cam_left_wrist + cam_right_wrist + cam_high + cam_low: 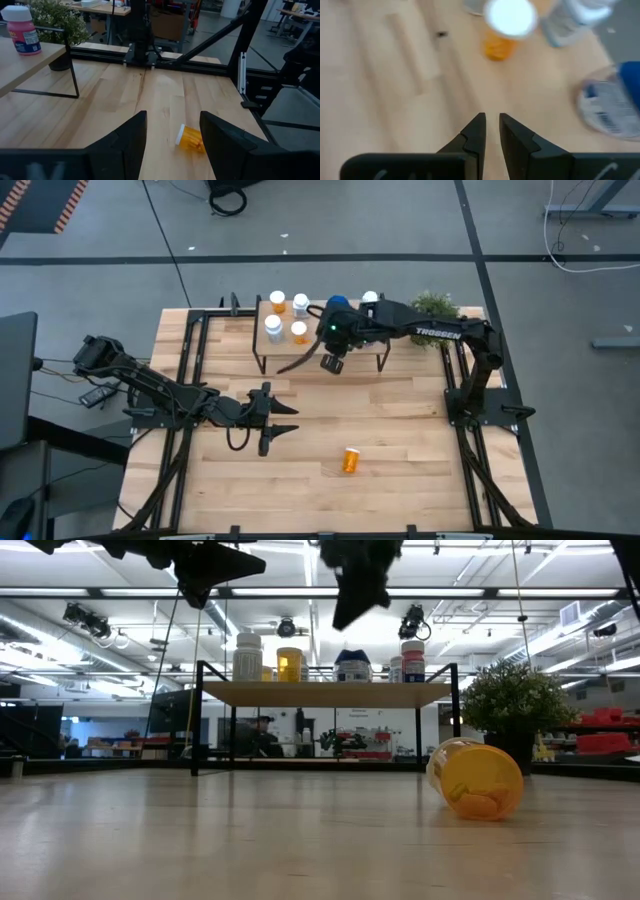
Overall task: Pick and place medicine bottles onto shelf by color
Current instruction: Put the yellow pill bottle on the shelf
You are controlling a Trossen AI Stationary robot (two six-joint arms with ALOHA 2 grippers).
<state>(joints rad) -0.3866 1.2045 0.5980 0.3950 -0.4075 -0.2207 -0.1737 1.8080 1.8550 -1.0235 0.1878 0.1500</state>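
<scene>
The shelf stands at the table's far side, a light-wood board on black legs. Several medicine bottles stand on it: two orange, three white, a wider blue-topped one and a pinkish one. One orange bottle lies on its side on the table near the near edge, also seen in the low view. My right gripper hovers over the shelf's near edge, shut on nothing. My left gripper is open above the table's middle, with the fallen orange bottle ahead of it.
A small potted plant stands at the shelf's right end. Black frame rails run along the table's left and right sides. Bare tabletop lies between the shelf and the fallen bottle.
</scene>
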